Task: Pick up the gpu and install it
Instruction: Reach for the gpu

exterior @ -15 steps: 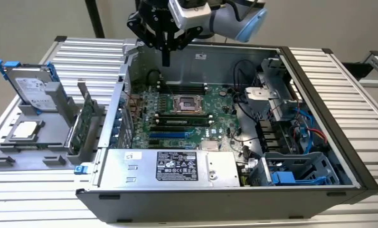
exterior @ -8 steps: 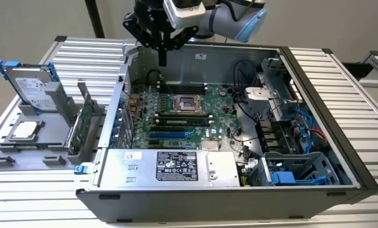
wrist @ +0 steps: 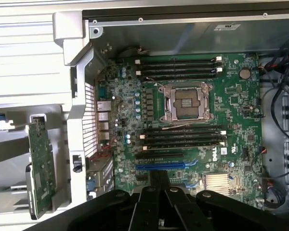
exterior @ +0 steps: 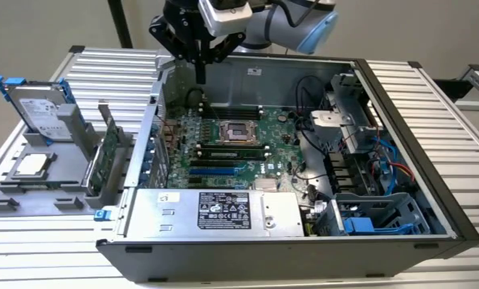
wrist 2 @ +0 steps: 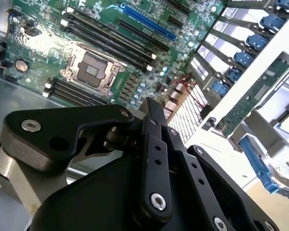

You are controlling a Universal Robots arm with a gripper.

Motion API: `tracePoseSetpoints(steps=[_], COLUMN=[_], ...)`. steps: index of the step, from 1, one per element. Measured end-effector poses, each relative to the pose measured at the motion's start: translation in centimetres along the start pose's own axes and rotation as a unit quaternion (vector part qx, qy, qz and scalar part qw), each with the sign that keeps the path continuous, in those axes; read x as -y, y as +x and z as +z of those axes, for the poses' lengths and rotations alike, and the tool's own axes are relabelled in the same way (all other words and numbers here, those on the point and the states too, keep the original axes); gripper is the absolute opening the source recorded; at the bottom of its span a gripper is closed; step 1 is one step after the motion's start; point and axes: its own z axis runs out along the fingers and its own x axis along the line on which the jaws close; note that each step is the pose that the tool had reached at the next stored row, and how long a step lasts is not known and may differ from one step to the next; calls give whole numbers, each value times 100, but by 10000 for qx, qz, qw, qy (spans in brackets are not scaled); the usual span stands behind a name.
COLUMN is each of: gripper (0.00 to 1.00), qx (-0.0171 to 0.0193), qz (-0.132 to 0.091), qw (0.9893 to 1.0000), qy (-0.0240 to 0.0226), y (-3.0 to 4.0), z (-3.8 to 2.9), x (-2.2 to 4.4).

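The gpu (exterior: 105, 158) stands on edge in a grey holder (exterior: 15, 201) at the exterior view's left, just outside the open computer case (exterior: 223, 259), green board facing out. Both wrist views also catch the gpu (wrist: 41, 163) (wrist 2: 255, 96) beside the case's rear wall. My gripper (exterior: 201, 77) hangs above the case's back left corner, over the motherboard (exterior: 248, 117), fingers together and holding nothing. Its shut black fingertips (wrist: 159, 175) (wrist 2: 150, 107) point down toward the motherboard. The gpu is well apart from the gripper.
A silver hard drive (exterior: 40, 111) with blue tabs stands in the holder's back, and a processor (exterior: 32, 164) lies flat in it. Inside the case are a power supply (exterior: 215, 212), memory sticks (wrist: 183, 137), cables (exterior: 384, 162) and a drive cage (exterior: 376, 217). A slatted metal table (exterior: 432, 108) surrounds everything.
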Motion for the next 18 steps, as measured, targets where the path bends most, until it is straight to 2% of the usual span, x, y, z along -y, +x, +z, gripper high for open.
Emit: tracePoseSetpoints(steps=[13, 18], gripper=[0, 0], qx=[0, -1], qz=[0, 0], qw=[10000, 10000], qy=[-1, -4], y=[108, 175], z=[-3, -4], x=[8, 12])
